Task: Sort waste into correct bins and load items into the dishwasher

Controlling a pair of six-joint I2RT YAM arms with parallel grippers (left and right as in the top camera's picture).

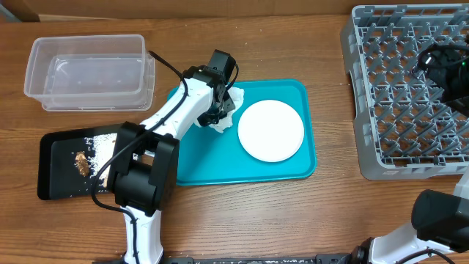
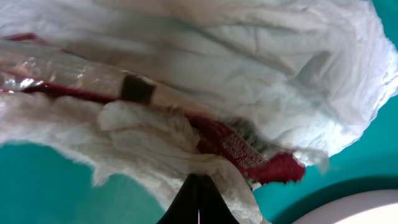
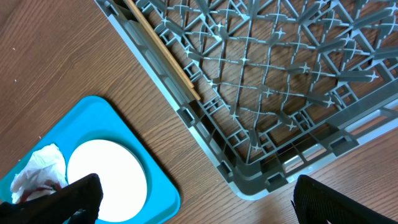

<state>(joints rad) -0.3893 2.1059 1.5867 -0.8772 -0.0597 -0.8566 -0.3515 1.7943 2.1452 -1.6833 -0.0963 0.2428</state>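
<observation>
Presently left gripper sits on napkin and wrapper, teal tray; grip indeterminate; right gripper spread wide above rack; chopsticks along rack edge.

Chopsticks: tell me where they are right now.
In the right wrist view, the chopsticks lie together along the edge of the grey dish rack, on the side that faces the teal tray.

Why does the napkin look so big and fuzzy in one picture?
Left wrist view: camera sits very close to the napkin and wrapper, so they fill the frame, soft-focused. Overhead view: it looks small and sharper. Right wrist view: the rack is crisp.
</observation>
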